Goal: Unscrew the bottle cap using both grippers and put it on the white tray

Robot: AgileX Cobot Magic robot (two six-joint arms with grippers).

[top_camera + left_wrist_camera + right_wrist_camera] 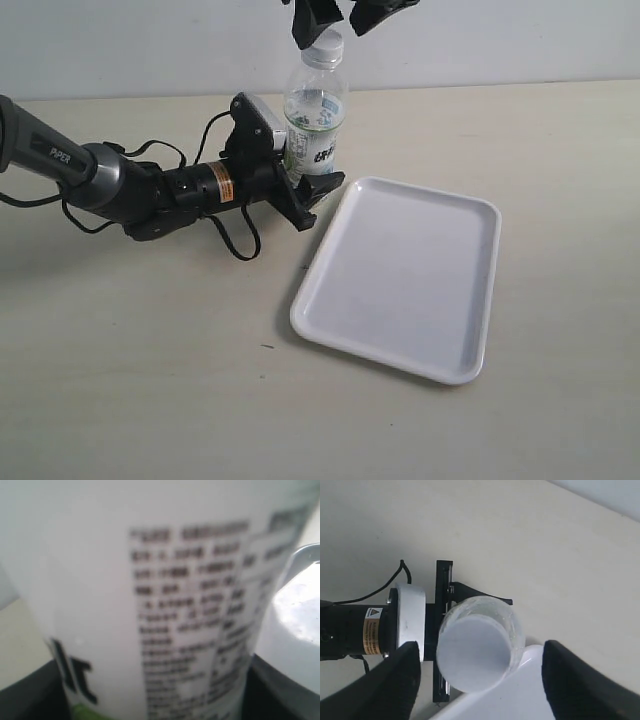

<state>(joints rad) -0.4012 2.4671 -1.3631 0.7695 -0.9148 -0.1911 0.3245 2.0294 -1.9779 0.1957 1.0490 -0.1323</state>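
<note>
The clear bottle (317,120) is held upright a little above the table beside the white tray (400,280). My left gripper (305,172) reaches in low from the left and is shut on the bottle's labelled lower body; the blurred label (150,605) fills the left wrist view. The white bottle cap (327,45) sits on the neck. Above it, at the top edge of the exterior view, hangs my right gripper (345,18). In the right wrist view the cap (472,652) lies between the black fingers (385,690), with a gap on each side, so the right gripper (481,650) is open.
The left arm marked PIPER (60,160) lies low across the table's left with loose black cables (235,245). A corner of the tray (520,695) reaches close to the bottle's base. A pale wall runs behind the table.
</note>
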